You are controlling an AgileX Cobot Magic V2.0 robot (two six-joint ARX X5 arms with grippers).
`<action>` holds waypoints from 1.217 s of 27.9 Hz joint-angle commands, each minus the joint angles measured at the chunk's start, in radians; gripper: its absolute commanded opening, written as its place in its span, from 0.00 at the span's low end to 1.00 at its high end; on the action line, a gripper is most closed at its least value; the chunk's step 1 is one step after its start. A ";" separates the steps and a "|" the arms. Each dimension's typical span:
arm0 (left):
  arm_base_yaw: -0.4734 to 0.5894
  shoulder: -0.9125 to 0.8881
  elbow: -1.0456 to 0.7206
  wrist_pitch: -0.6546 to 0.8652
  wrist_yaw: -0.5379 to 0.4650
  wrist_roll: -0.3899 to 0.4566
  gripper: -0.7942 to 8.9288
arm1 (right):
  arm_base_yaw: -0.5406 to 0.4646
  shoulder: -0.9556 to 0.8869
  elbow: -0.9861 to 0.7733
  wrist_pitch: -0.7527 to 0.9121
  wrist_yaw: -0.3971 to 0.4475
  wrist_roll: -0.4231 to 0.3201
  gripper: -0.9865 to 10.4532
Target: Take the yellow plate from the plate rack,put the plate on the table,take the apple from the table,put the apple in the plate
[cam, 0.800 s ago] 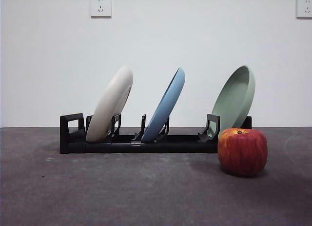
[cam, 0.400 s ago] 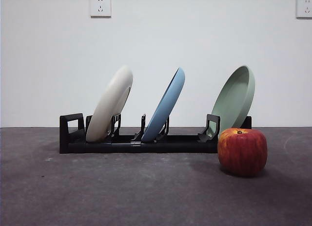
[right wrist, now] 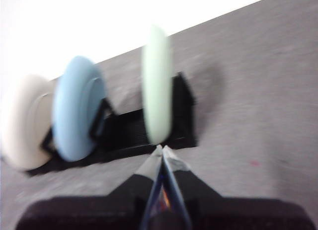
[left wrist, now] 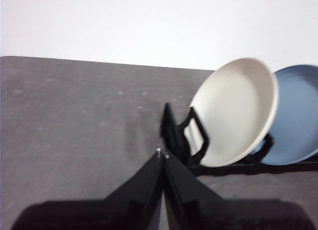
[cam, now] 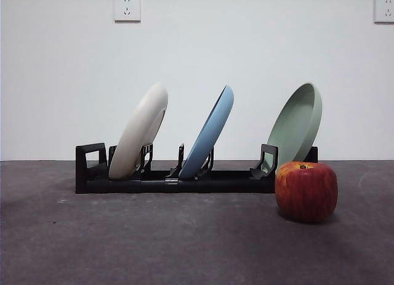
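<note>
The yellow plate [cam: 140, 131], cream-coloured, leans in the left slot of the black plate rack [cam: 178, 181]. It also shows in the left wrist view [left wrist: 233, 118] and the right wrist view [right wrist: 22, 123]. The red apple [cam: 306, 191] sits on the dark grey table [cam: 154, 242] in front of the rack's right end. My left gripper [left wrist: 162, 154] is shut and empty, some way short of the rack's looped end [left wrist: 176, 133]. My right gripper [right wrist: 160, 149] is shut and empty, short of the rack's other end. Neither gripper shows in the front view.
A light blue plate [cam: 210, 132] stands in the middle slot and a pale green plate [cam: 297, 126] in the right slot. A white wall with two sockets [cam: 127, 7] stands behind the table.
</note>
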 commanded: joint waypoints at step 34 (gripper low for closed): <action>-0.269 1.319 1.112 -0.339 0.266 0.010 0.37 | 0.002 0.507 0.413 -0.249 -0.402 -0.168 0.42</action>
